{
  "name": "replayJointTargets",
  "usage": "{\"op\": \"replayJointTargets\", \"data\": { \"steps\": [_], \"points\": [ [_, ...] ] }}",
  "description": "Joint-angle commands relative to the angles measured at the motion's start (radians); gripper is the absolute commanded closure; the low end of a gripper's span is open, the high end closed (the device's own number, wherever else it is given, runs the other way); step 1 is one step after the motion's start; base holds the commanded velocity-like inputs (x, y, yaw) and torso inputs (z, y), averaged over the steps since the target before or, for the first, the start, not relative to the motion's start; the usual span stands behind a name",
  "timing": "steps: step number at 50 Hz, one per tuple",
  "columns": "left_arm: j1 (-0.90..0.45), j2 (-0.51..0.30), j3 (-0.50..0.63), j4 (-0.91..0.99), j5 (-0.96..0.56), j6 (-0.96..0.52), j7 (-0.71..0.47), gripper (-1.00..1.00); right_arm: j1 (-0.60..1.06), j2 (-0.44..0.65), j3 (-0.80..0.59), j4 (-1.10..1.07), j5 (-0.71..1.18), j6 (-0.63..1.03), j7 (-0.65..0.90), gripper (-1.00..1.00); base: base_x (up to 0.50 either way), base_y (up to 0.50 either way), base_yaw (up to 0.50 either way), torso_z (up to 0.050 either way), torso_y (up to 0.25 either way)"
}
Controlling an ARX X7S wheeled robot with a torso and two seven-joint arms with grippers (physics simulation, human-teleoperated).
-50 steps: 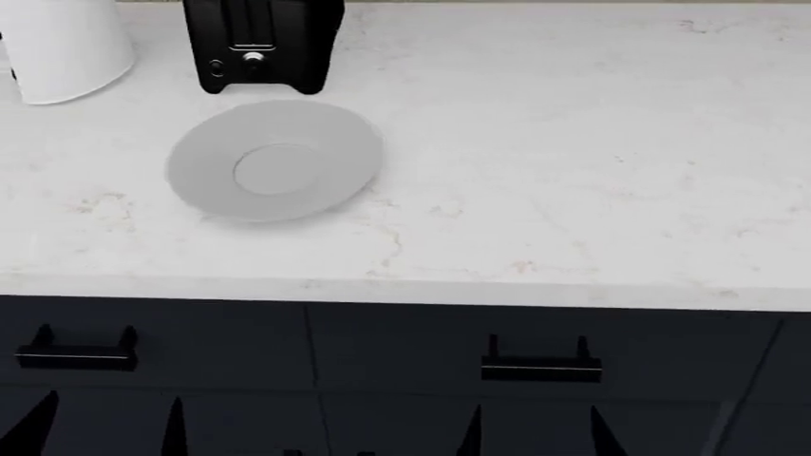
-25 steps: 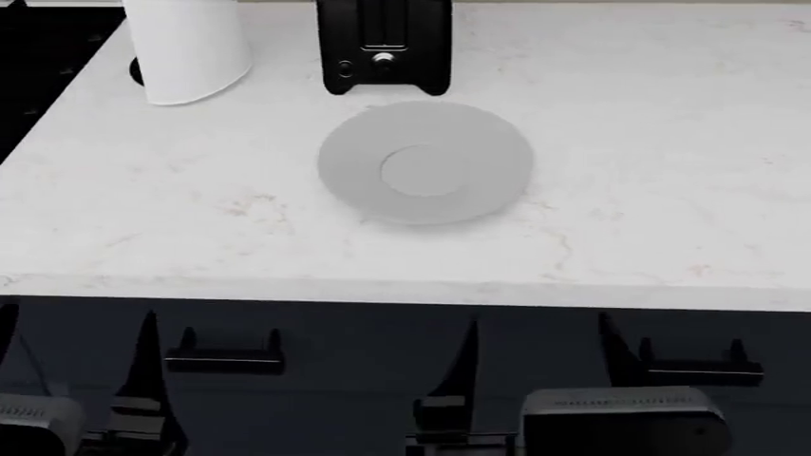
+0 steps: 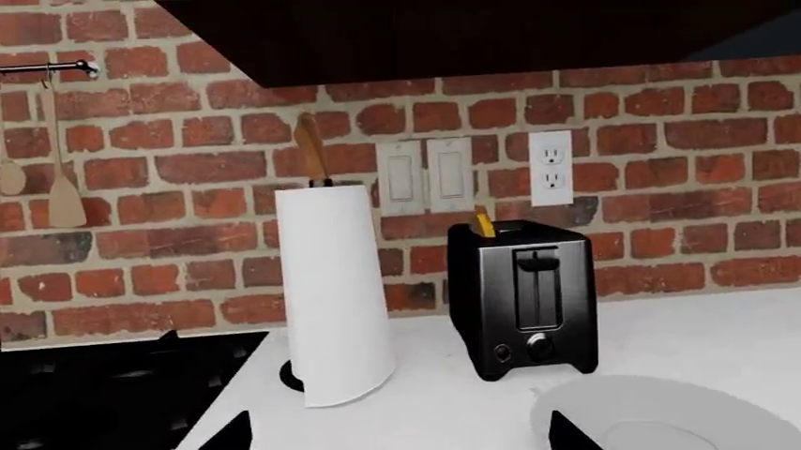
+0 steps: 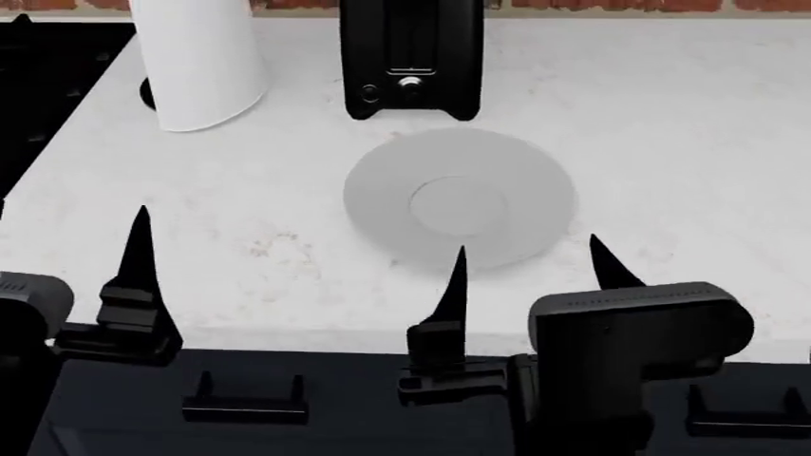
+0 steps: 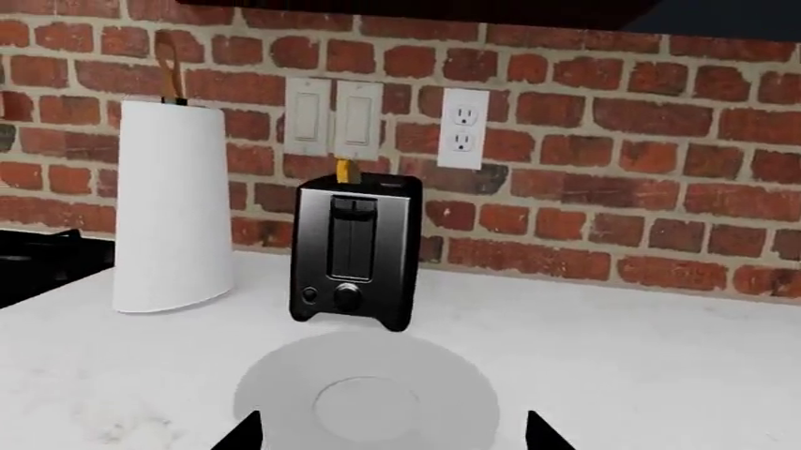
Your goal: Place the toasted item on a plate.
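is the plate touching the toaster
Apart. In the right wrist view a strip of white counter shows between the plate and the base of the toaster; the head view shows the same gap.

I'm seeing matte black, blade-like pointed fingers (image 4: 137, 249) on my left gripper (image 4: 292, 271), dark blocky mounts beneath, and a rounded grey-black camera housing (image 4: 640, 328) on the right wrist.

Head cam looks steeply down over the table (image 4: 659, 142). Both wrist cams sit low, face the brick wall (image 5: 651, 112), probably near table height. All three share toaster (image 4: 412, 57) and plate (image 4: 380, 204).
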Motion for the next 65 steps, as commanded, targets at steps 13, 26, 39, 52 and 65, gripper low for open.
{"op": "replayJointTargets", "data": {
  "steps": [13, 26, 39, 52, 65],
  "points": [
    [-0.043, -0.009, -0.004, 0.006, -0.024, -0.032, -0.008, -1.0, 0.054, 0.01, 0.017, -0.029, 0.029, 0.028, 0.01, -1.0, 0.5, 0.17, 0.0, 0.05, 0.0],
    [-0.092, -0.019, -0.03, 0.046, -0.052, -0.111, -0.027, -1.0, 0.082, 0.009, 0.031, -0.062, 0.047, 0.069, 0.03, -1.0, 0.18, 0.17, 0.0, 0.05, 0.0],
    [-0.117, -0.036, -0.049, 0.078, -0.062, -0.141, -0.039, -1.0, 0.13, 0.011, 0.018, -0.07, 0.057, 0.105, 0.043, -1.0, 0.27, 0.35, 0.0, 0.05, 0.0],
    [-0.202, -0.04, -0.051, 0.08, -0.087, -0.21, -0.043, -1.0, 0.242, -0.003, 0.045, -0.083, 0.112, 0.231, 0.042, -1.0, 0.22, 0.0, 0.0, 0.05, 0.0],
    [-0.31, -0.043, -0.068, 0.042, -0.11, -0.259, -0.043, -1.0, 0.309, -0.007, 0.034, -0.047, 0.132, 0.275, 0.044, -1.0, 0.22, 0.0, 0.0, 0.05, 0.0]
  ]
}}
